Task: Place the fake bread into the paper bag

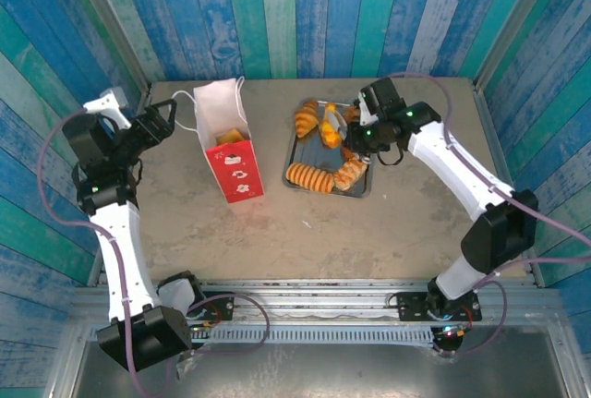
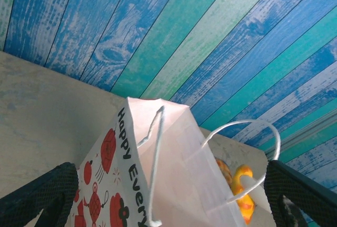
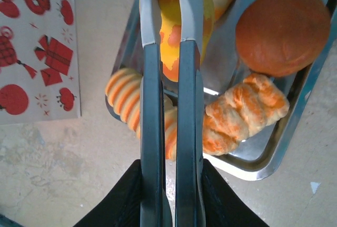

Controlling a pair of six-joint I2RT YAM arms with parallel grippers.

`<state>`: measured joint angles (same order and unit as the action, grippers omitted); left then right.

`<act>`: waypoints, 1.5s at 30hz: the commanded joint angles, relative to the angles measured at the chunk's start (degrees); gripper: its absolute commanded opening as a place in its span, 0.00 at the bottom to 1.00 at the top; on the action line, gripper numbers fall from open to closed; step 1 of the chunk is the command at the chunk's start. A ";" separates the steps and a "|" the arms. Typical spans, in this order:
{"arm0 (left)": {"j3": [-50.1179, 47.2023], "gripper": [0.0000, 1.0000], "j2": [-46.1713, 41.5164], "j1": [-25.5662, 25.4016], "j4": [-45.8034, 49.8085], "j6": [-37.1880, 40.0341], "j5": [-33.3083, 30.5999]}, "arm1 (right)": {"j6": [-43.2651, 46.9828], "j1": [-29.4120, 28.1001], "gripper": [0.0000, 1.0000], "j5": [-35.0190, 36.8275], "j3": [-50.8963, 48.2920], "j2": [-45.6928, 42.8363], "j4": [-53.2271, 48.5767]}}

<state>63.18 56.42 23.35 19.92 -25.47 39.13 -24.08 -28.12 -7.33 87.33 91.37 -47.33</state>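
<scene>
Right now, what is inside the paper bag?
Through the open top of the paper bag, one golden-brown bread piece shows. The bag's walls hide whatever lies deeper, so I cannot tell if there is more.

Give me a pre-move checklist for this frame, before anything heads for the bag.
1. Grip: right gripper shut on tongs, whose tips hold the yellow pastry: ok.
2. Held piece lifted clear of the tray: cannot tell.
3. Target: paper bag upright, mouth open upward: ok.
4. Room inside: one bagged pastry visible, with space around it: ok.
5. Bag steadied: left gripper open, both fingers to the left of the bag, neither touching it: not ok.
</scene>
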 commanded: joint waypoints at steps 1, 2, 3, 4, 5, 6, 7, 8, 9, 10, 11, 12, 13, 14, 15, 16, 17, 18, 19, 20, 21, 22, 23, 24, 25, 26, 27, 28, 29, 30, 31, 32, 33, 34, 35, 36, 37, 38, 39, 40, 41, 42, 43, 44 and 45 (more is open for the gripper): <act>5.07 0.96 0.55 -0.11 4.74 3.50 1.07 | 1.54 -1.39 0.18 4.34 3.92 -4.66 2.39; 6.35 0.97 1.26 -0.14 5.91 3.95 1.08 | 1.93 -1.83 0.18 5.58 4.75 -5.52 2.50; 7.57 0.97 1.95 -0.07 6.99 4.36 1.30 | 2.51 -2.42 0.18 7.06 5.93 -6.41 2.66; 8.96 0.98 2.95 -0.12 8.05 4.83 1.37 | 2.93 -3.23 0.18 8.36 7.10 -7.24 2.92; 10.07 0.98 3.83 -0.09 8.69 5.16 1.69 | 3.34 -3.90 0.18 9.24 8.14 -7.88 3.03; 11.25 0.99 4.94 -0.11 9.21 5.62 2.47 | 3.73 -4.74 0.18 10.09 9.27 -8.49 3.45; 12.37 0.99 6.07 -0.18 9.83 5.90 3.01 | 4.07 -5.62 0.18 10.94 10.24 -9.10 4.05; 13.14 0.98 7.06 -0.11 10.42 6.16 3.53 | 4.49 -5.80 0.18 11.61 10.97 -9.55 4.89; 14.07 0.96 8.22 -0.08 10.93 6.60 4.35 | 5.05 -8.51 0.18 12.64 11.58 -10.20 6.32; 14.88 0.95 9.43 -0.14 11.41 6.94 5.01 | 5.62 -9.85 0.17 13.75 12.15 -10.87 7.85; 15.56 0.93 10.33 -0.27 12.07 7.33 5.46 | 5.91 -10.97 0.17 14.44 12.82 -11.25 8.87; 16.36 0.92 11.35 -0.49 12.79 7.83 5.63 | 6.20 -11.89 0.17 14.62 13.93 -11.50 9.64; 17.21 0.92 12.24 -0.82 13.50 8.48 5.56 | 6.38 -12.80 0.17 14.85 15.30 -11.41 10.06; 17.85 0.91 12.97 -1.28 14.23 9.14 5.23 | 6.56 -13.74 0.17 15.12 16.67 -11.22 10.07; 18.54 0.90 14.08 -1.95 15.06 10.04 4.76 | 6.88 -14.77 0.17 15.35 18.19 -10.75 10.12; 19.32 0.90 15.00 -2.74 16.05 10.76 4.49 | 7.18 -15.95 0.17 15.42 19.67 -10.21 10.18; 19.88 0.88 15.15 -3.46 16.66 11.28 4.34 | 7.41 -16.98 0.17 15.39 20.87 -9.79 10.48; 20.16 0.88 17.11 -4.18 17.12 11.74 4.23 | 7.68 -18.19 0.17 15.27 21.83 -9.18 10.91; 20.15 0.86 17.69 -4.81 17.09 11.89 3.96 | 7.91 -19.47 0.17 15.41 22.89 -8.49 11.61; 19.97 0.85 18.14 -5.20 16.93 11.93 3.50 | 7.99 -20.46 0.17 15.35 23.54 -8.00 12.16; 19.83 0.83 18.50 -5.62 16.61 11.88 2.90 | 8.07 -21.53 0.17 15.37 24.36 -7.35 12.77; 19.71 0.81 18.79 -5.89 16.25 11.76 2.26 | 8.15 -22.63 0.17 15.31 24.92 -6.57 13.52; 19.48 0.80 19.15 -5.94 16.07 11.68 1.88 | 8.33 -23.68 0.17 15.24 25.44 -5.91 14.12; 19.45 0.76 19.55 -6.02 15.90 11.72 1.52 | 8.66 -24.83 0.17 15.25 26.24 -4.88 14.51; 19.56 0.74 19.85 -6.04 16.07 11.87 0.80 | 8.84 -25.86 0.17 15.50 27.05 -3.83 14.67; 19.75 0.72 20.07 -6.02 16.31 12.10 -0.23 | 9.10 -26.68 0.17 15.73 27.82 -2.86 14.74; 19.72 0.70 20.27 -6.05 16.46 12.38 -1.34 | 9.39 -27.45 0.17 16.09 28.76 -1.78 14.79; 19.53 0.67 20.33 -6.04 16.41 12.55 -1.90 | 9.65 -28.31 0.17 16.45 29.56 -0.61 14.83; 19.30 0.64 20.38 -6.04 16.15 12.65 -1.88 | 9.80 -29.02 0.17 16.61 30.25 0.31 14.95; 19.02 0.60 20.31 -6.09 15.59 12.57 -1.64 | 9.88 -29.78 0.17 16.82 31.05 1.51 14.96; 18.69 0.56 20.27 -6.09 15.06 12.38 -1.17 | 9.92 -30.42 0.17 17.12 31.74 2.71 14.90; 18.41 0.52 20.14 -6.08 14.80 12.30 -0.91 | 9.81 -30.88 0.17 17.34 32.50 3.74 14.69; 18.26 0.49 20.14 -6.04 14.64 12.29 -0.91 | 9.67 -31.21 0.17 17.68 33.63 5.12 14.01; 18.12 0.47 20.10 -6.03 14.41 12.26 -0.98 | 9.51 -31.51 0.17 17.77 34.75 6.41 13.33; 17.97 0.45 20.00 -6.04 14.21 12.36 -0.98 | 9.33 -31.75 0.17 17.75 35.68 7.43 12.91; 18.02 0.40 19.93 -6.03 14.22 12.48 -1.23 | 9.11 -32.02 0.17 17.71 36.65 8.44 12.56; 17.97 0.36 19.85 -6.04 14.26 12.54 -1.37 | 9.00 -32.27 0.17 17.59 37.33 9.37 12.47; 17.99 0.33 19.72 -6.05 14.24 12.72 -1.47 | 8.89 -32.54 0.17 17.45 37.83 10.10 12.37; 17.90 0.31 19.70 -6.04 14.35 12.87 -1.53 | 8.62 -32.77 0.17 17.50 38.36 10.89 12.38; 17.90 0.27 19.63 -6.04 14.35 13.01 -1.75 | 8.37 -33.04 0.17 17.31 38.77 11.84 12.28; 17.94 0.24 19.60 -6.05 14.41 13.02 -1.79 | 8.10 -33.18 0.17 17.29 39.26 12.60 12.04; 17.82 0.21 19.52 -6.04 14.36 13.05 -1.87 | 7.92 -33.29 0.17 17.13 39.99 13.63 11.55; 17.75 0.19 19.49 -6.04 14.34 13.08 -1.87 | 7.81 -33.39 0.17 17.23 40.70 14.52 10.87; 17.72 0.16 19.34 -6.10 14.31 13.09 -1.95 | 7.68 -33.40 0.17 17.44 41.47 15.40 10.23; 17.62 0.14 19.26 -6.00 14.27 13.17 -2.05 | 7.56 -33.39 0.17 17.63 42.18 16.39 9.58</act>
<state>81.43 75.31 17.39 35.00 -13.28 37.56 -15.79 -60.99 9.21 126.30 106.21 -37.76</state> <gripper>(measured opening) 0.156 0.260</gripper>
